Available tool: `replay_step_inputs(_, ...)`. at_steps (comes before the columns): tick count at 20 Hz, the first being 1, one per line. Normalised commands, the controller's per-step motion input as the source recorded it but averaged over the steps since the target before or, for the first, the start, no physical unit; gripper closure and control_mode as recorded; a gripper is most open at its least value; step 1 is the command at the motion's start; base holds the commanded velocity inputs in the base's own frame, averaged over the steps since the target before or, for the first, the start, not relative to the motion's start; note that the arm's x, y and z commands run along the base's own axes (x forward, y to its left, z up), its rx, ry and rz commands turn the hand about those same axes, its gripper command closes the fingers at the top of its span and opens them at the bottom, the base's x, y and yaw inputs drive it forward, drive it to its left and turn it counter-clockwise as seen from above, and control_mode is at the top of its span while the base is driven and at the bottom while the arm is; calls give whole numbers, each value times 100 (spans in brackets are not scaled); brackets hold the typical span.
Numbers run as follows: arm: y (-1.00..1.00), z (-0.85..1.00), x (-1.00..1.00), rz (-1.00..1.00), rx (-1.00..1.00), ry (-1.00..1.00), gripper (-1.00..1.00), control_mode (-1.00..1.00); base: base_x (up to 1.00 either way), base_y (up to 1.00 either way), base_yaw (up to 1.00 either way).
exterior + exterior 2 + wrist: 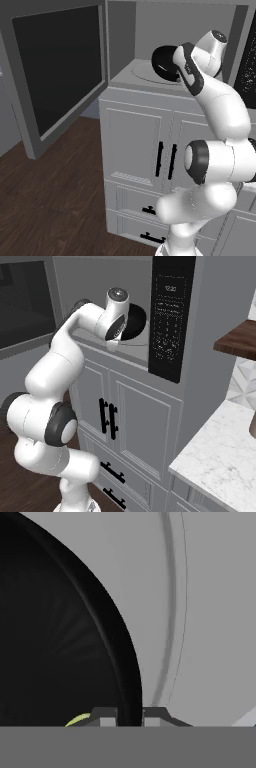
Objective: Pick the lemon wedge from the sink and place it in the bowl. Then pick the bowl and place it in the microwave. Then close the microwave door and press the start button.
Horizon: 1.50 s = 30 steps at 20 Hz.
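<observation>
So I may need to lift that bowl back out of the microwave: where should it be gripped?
By its thin rim, from above at the open front side, one finger inside and one outside, as the gripper pinches it now; the bowl is too wide to span.

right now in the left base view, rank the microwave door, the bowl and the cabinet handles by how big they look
1. microwave door, open and nearest the camera, which inflates its size
2. bowl, partly hidden by the arm
3. cabinet handles, each a thin dark bar

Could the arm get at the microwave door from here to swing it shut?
Probably not yet: the tool is shut on the bowl rim inside the microwave. The door stands wide open, the arm blocking its swing shut.
</observation>
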Motion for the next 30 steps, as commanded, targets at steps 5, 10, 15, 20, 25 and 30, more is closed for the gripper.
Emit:
replay_step_inputs(5, -7, -15, 46, 0, 0, 5, 100, -100, 0, 0, 0)
replay_step_inputs(10, 0, -11, 35, 0, 0, 3, -100, -100, 0, 0, 0)
replay_step_inputs(15, 0, 0, 0, 0, 0, -1, -100, -100, 0, 0, 0)
replay_step_inputs(20, 3, 0, 0, 0, 0, -5, -100, -100, 0, 0, 0)
replay_step_inputs(25, 32, -1, -55, 0, -3, -14, -100, -100, 0, 0, 0)
replay_step_inputs(30, 31, 8, -91, 0, 1, -12, -100, -100, 0, 0, 0)
